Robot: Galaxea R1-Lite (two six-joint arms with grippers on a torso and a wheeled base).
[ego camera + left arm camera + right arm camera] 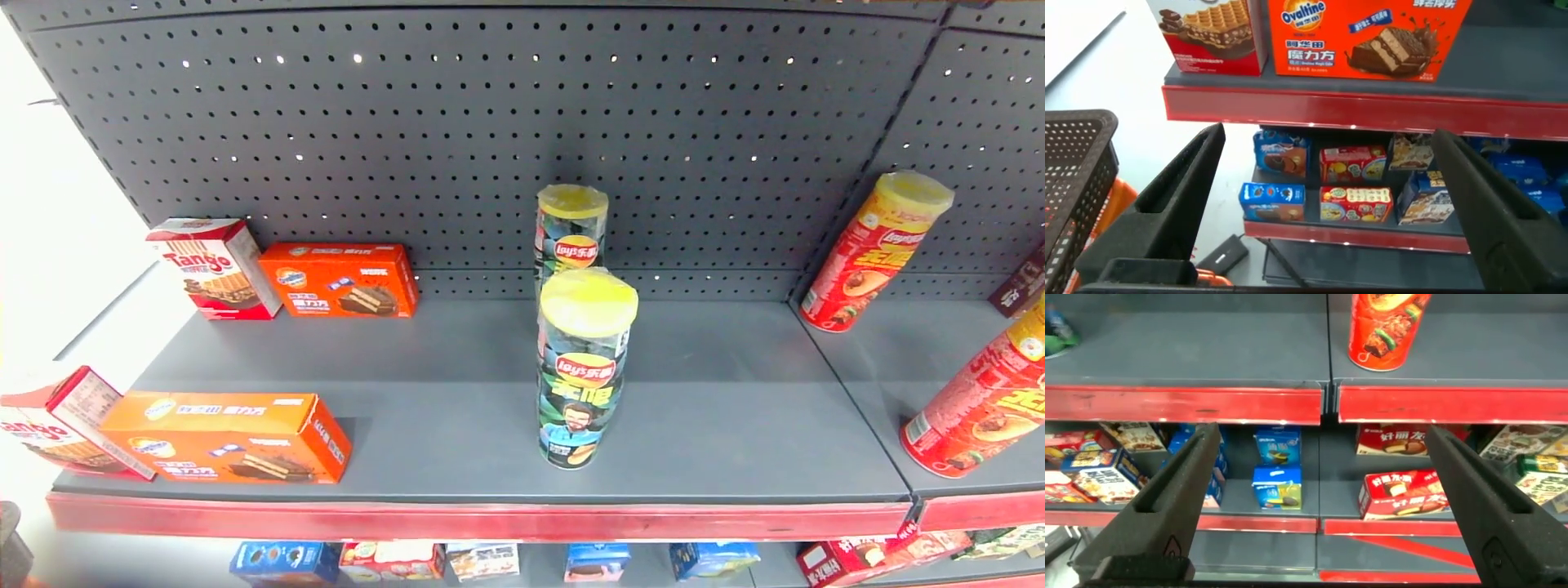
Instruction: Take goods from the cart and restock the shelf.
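The shelf [718,408] holds an upright green chip can [581,376] and orange box [229,437].

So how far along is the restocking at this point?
Done: a chip can stands mid-shelf with a second can behind it, orange boxes and wafer boxes at the left. In hand: nothing; the left gripper and right gripper are open and empty. Left: the shelf has bare stretches beside the cans, so more goods from the black basket probably follow.

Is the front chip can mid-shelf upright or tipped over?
Upright: the front chip can stands on its base on the shelf, yellow lid on top.
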